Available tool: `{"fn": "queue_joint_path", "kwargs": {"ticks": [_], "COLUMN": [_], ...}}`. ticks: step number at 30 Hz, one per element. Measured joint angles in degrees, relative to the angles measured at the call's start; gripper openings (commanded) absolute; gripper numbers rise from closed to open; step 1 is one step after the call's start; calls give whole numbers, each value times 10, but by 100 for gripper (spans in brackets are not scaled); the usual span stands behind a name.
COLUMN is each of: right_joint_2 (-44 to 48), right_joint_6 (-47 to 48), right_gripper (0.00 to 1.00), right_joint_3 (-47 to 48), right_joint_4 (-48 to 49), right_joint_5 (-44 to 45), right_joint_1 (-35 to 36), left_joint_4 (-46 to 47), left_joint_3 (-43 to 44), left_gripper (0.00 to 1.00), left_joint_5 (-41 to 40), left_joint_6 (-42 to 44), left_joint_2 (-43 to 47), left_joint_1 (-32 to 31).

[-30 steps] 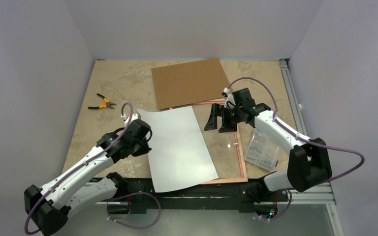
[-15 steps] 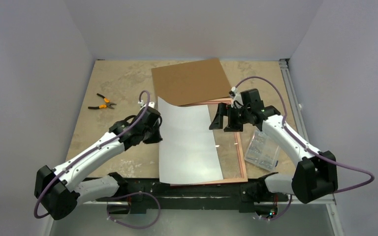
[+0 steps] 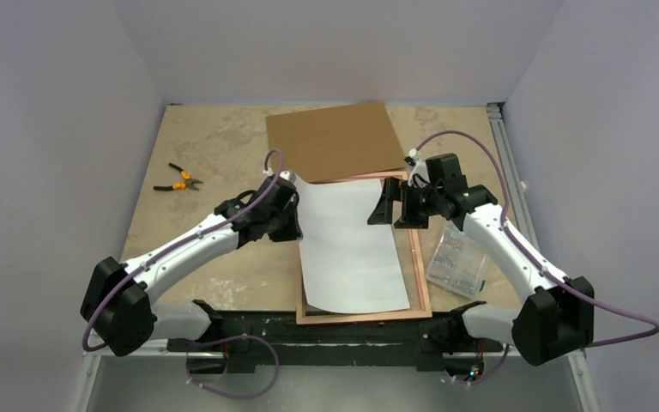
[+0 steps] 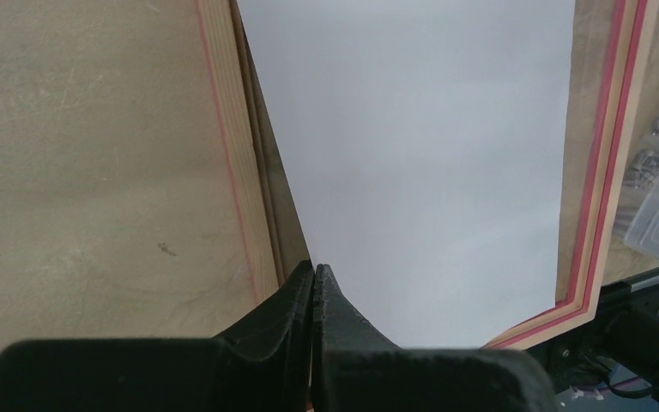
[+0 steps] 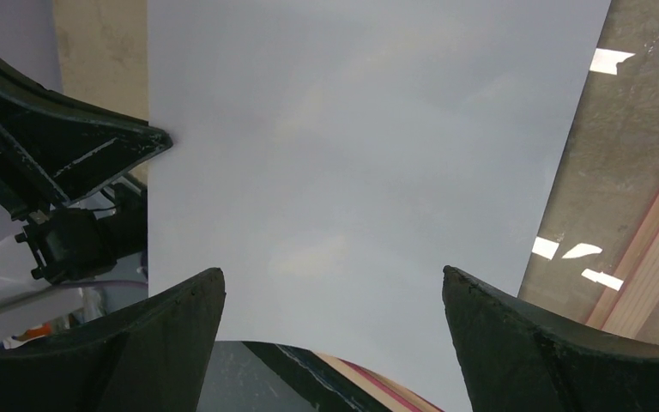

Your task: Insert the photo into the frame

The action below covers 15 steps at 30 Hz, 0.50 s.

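The photo (image 3: pixel 352 249) shows its plain white back and lies tilted over the frame (image 3: pixel 422 266), whose wood-coloured rails carry a pink line. My left gripper (image 3: pixel 297 216) is shut on the photo's left edge; in the left wrist view the fingertips (image 4: pixel 313 273) pinch the sheet (image 4: pixel 420 154) just inside the frame's left rail (image 4: pixel 232 129). My right gripper (image 3: pixel 388 210) hangs open above the photo's far right part. In the right wrist view its gripper (image 5: pixel 330 287) has mostly the white sheet (image 5: pixel 369 146) beneath it. The printed side is hidden.
A brown backing board (image 3: pixel 335 142) lies at the back, overlapping the frame's far edge. Orange-handled pliers (image 3: pixel 178 180) rest at the left. A clear plastic box of small hardware (image 3: pixel 457 262) sits just right of the frame. Shiny reflections (image 5: pixel 601 60) show inside the frame.
My left arm has carried the photo to the right, from partly over the frame to more fully over it. The right gripper has shifted slightly right and opened a little wider.
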<state>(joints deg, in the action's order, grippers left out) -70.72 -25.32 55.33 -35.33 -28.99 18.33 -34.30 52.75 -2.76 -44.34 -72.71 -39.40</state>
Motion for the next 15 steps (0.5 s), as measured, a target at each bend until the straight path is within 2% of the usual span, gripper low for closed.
{"fn": "queue_joint_path", "kwargs": {"ticks": [15], "right_joint_2": [14], "right_joint_6": [5], "right_gripper": [97], "right_joint_3": [4], "right_joint_4": [-11], "right_joint_5": [1], "right_joint_1": [-1], "left_joint_4": [61], "left_joint_3": [33], "left_gripper": [0], "left_joint_5": [57], "left_joint_6": [7], "left_joint_2": [-72], "left_joint_1": [0]}}
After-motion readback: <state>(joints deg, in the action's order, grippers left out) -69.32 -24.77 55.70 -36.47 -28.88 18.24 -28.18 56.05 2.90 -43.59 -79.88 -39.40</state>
